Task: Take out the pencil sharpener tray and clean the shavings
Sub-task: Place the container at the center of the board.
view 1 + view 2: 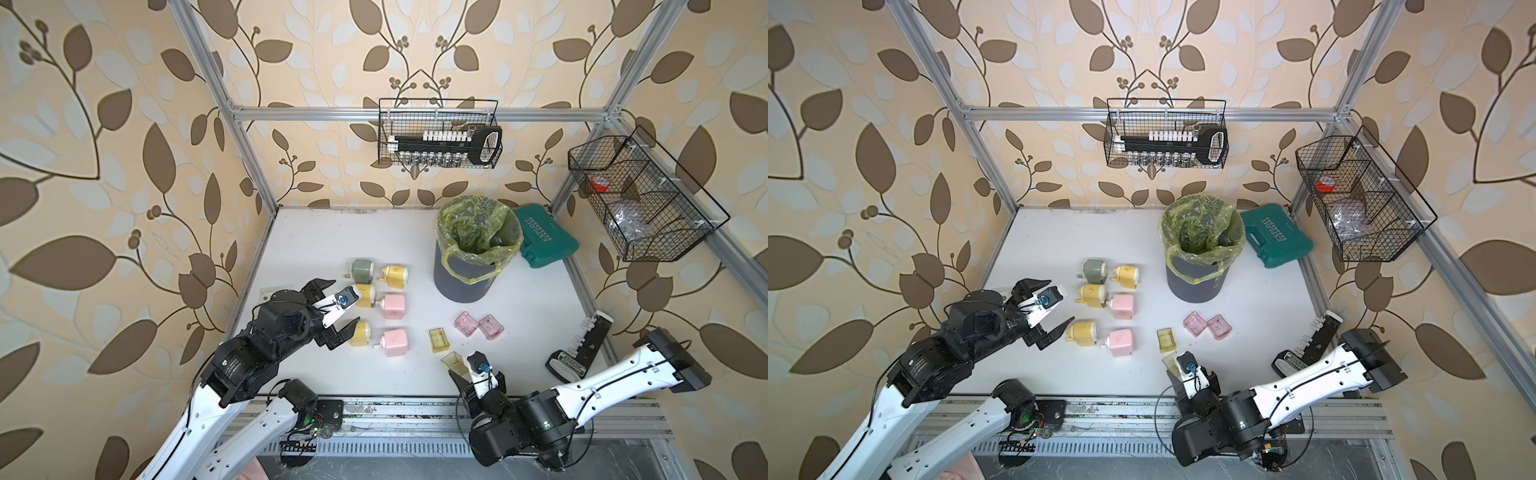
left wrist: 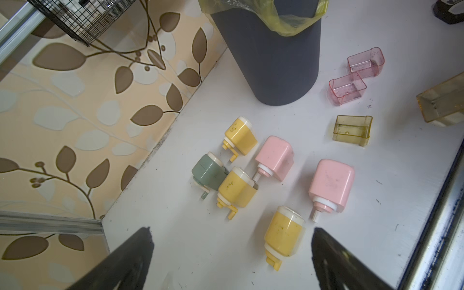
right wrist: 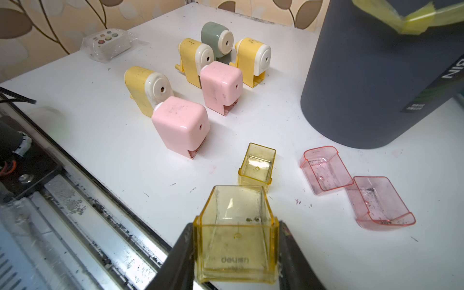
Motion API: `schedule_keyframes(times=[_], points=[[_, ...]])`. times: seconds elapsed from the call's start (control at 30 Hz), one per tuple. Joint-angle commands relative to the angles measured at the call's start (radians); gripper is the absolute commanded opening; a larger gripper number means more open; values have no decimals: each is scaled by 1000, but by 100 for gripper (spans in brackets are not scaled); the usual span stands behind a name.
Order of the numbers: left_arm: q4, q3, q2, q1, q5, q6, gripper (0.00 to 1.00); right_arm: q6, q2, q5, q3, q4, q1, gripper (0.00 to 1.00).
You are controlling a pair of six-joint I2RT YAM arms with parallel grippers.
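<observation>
My right gripper (image 3: 236, 241) is shut on a translucent yellow pencil sharpener tray (image 3: 236, 233), held just above the table's front edge (image 1: 455, 362). A few dark specks of shavings (image 3: 252, 219) cling inside it. Another yellow tray (image 1: 439, 340) and two pink trays (image 1: 466, 324) lie on the table beside it. Several sharpeners, yellow, pink and green, stand grouped at the left. My left gripper (image 2: 232, 229) is open and holds nothing. It hovers just left of the front yellow sharpener (image 2: 285, 237), also in a top view (image 1: 360, 333).
A dark bin (image 1: 465, 274) lined with a yellow-green bag stands behind the trays. A green case (image 1: 544, 237) lies at the back right, a black socket holder (image 1: 582, 349) at the right edge. Wire baskets (image 1: 440, 133) hang on the frame. A small wrapped box (image 3: 108, 45) sits far left.
</observation>
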Motion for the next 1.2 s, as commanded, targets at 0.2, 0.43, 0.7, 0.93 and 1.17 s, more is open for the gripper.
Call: schedule_keyframes(times=[0.2, 0.43, 0.7, 0.93, 1.17], points=[[-31, 12, -22, -2, 37, -61, 99, 844, 306, 151, 18, -397, 182, 0], [3, -13, -71, -2, 51, -179, 99, 982, 291, 148, -140, -263, 270, 0], [-6, -13, -93, -1, 51, -248, 99, 103, -99, 78, -354, 358, 127, 0], [-46, 5, -114, -1, 73, -266, 99, -158, -21, 108, -402, 602, 34, 0], [-81, 11, -132, -1, 87, -289, 99, 620, 659, 247, -100, 54, 99, 0]])
